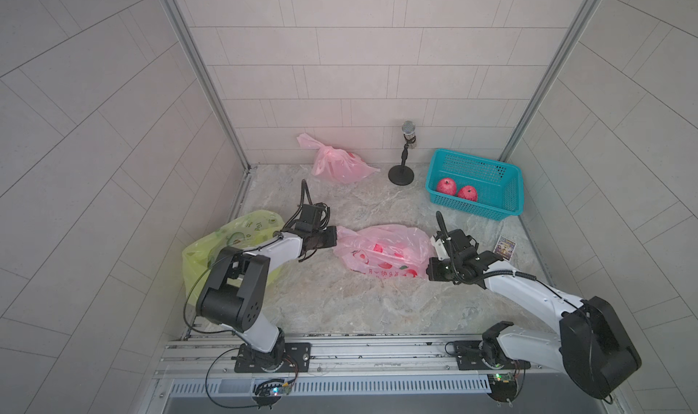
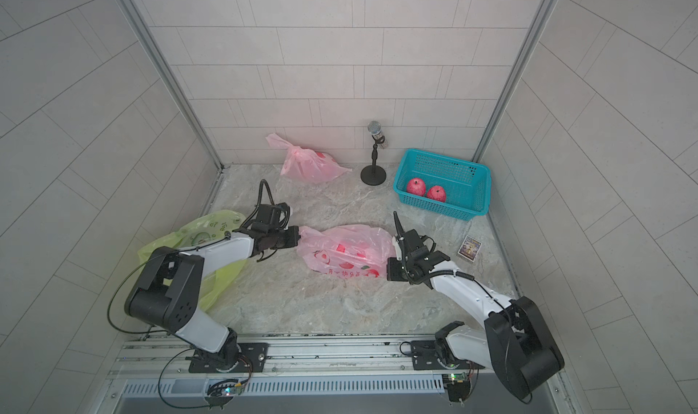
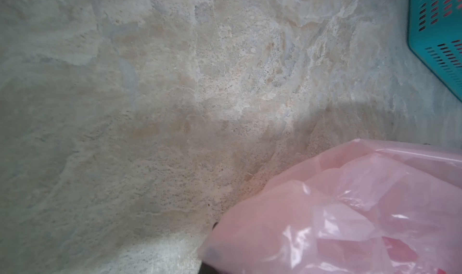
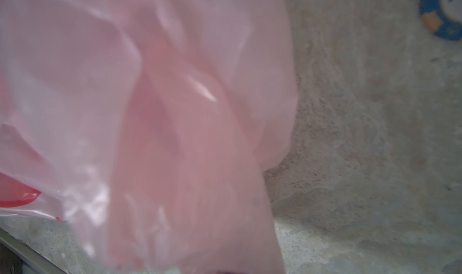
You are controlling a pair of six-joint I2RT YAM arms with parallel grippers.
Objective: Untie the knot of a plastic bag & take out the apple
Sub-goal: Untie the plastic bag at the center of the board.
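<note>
Pale grey tiled walls (image 1: 340, 53) close in on three sides, joined at the back corners by metal strips (image 1: 205, 76). The surface (image 1: 340, 302) is mottled beige-grey stone, evenly lit with soft shadows. A metal rail (image 1: 377, 349) runs along its near edge

I count two pink bags, a printed bag (image 1: 381, 251) mid-bench and a plain bag (image 1: 336, 163) by the far edge; one green bag (image 1: 198, 257); one teal basket (image 1: 491, 206) holding two red apples (image 1: 447, 186); one microphone (image 1: 408, 128) on a stand; one small card (image 1: 505, 248)
</note>
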